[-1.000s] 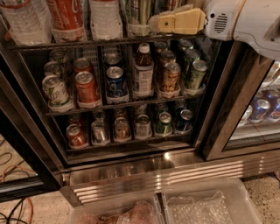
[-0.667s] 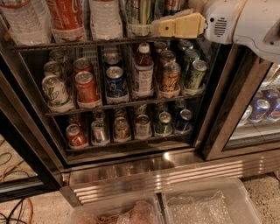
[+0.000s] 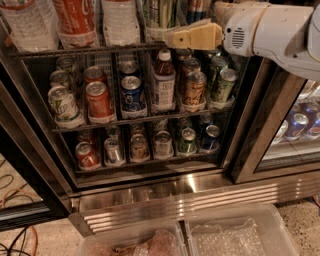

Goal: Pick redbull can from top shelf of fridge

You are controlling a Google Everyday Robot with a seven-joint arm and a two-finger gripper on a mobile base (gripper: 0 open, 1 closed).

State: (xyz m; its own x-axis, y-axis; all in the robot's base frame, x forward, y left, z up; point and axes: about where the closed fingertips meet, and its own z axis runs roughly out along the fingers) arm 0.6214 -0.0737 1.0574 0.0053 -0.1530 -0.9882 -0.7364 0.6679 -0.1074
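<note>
— Up on the top shelf (image 3: 85,50) of the fridge (image 3: 250,150), where is the redbull can (image 3: 198,10)?

— Toward the right end of that rack, upright. Only its lower part is in view, because the upper edge cuts off the top. To its left stands a container with green stripes (image 3: 159,14), then a clear bottle (image 3: 120,20), a red cola bottle (image 3: 75,17) and a water bottle (image 3: 25,20) at far left.

— And the gripper (image 3: 172,39)?

— It is tan, on a white arm (image 3: 270,32) that comes in from the right. It points left and sits just in front of the can's base, level with the shelf's front rail, covering the bottom of the can. I can't tell whether it touches the can, but it is spread.

— What's on the rack below?

— From left: a green-and-white can (image 3: 62,102), a red can (image 3: 98,99), a blue Pepsi can (image 3: 132,92), a bottle with a white cap (image 3: 163,80), a brown can (image 3: 194,87) and a green can (image 3: 224,82).

— Lower down?

— Another row of cans (image 3: 150,145), then the ribbed steel base (image 3: 200,192). Nearest, on the floor, lie two clear plastic bins (image 3: 235,232). Behind the glass door at right stand more blue cans (image 3: 300,122).
</note>
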